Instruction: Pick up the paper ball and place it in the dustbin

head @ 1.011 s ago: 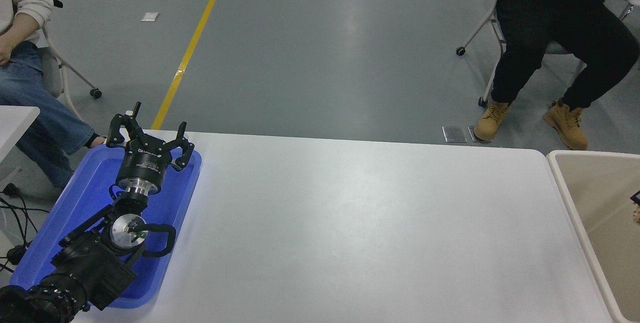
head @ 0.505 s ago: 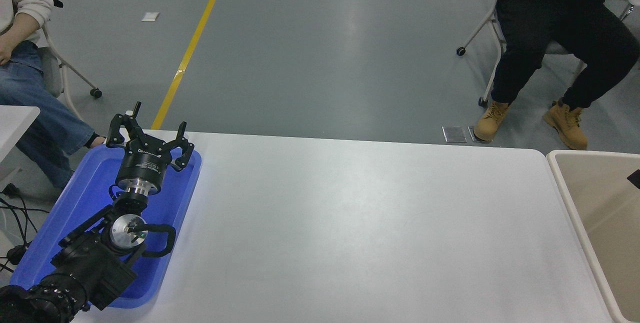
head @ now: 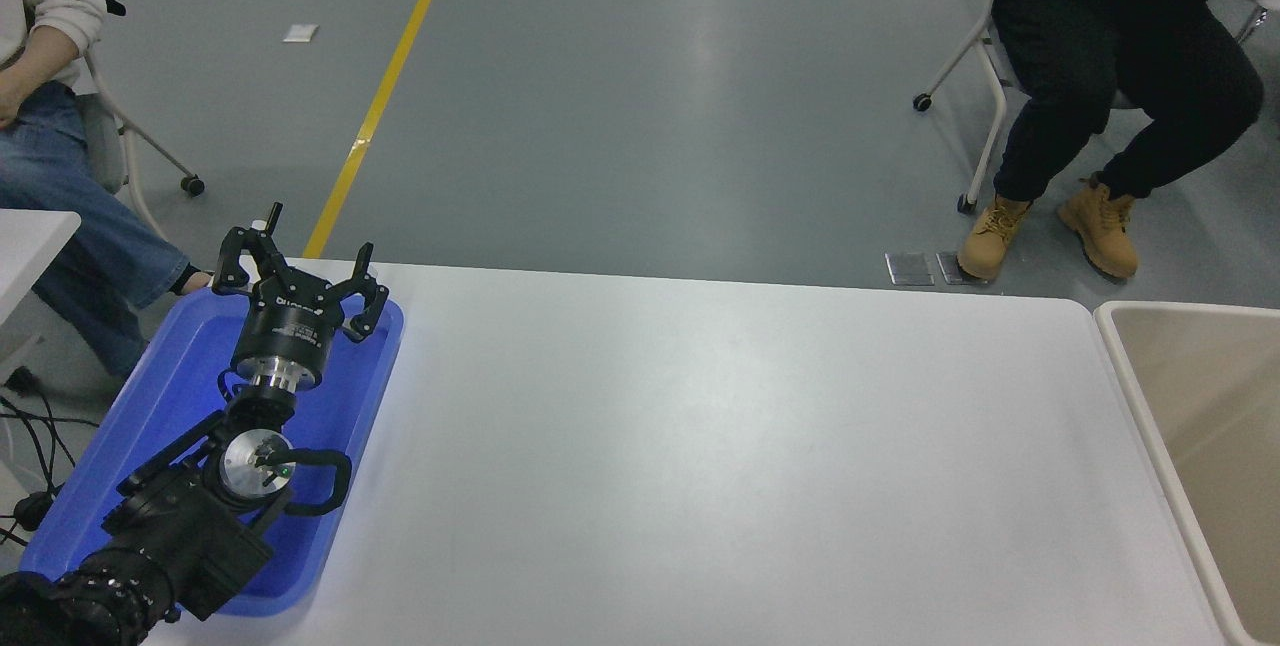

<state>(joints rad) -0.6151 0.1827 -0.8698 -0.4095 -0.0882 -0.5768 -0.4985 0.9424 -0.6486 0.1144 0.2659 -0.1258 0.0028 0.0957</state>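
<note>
The dustbin (head: 1150, 396), a cream plastic bin, stands against the table's right end; only its left rim and part of its inner wall show. No paper ball shows in this view. My left gripper (head: 298, 266) hangs open over the far end of a blue tray, with nothing between its fingers. My right arm and gripper are out of view.
A shallow blue tray (head: 150, 416) lies at the table's left end under the parked left arm. The white table (head: 700, 446) spans the middle. A person (head: 50, 126) sits at the far left, another person (head: 1110, 56) on a chair at the far right, holding a coloured cube.
A dark tip of the right gripper, with a tan scrap at first, showed at the right edge over the dustbin; it has left the view. The seated person at right shifted their feet.
</note>
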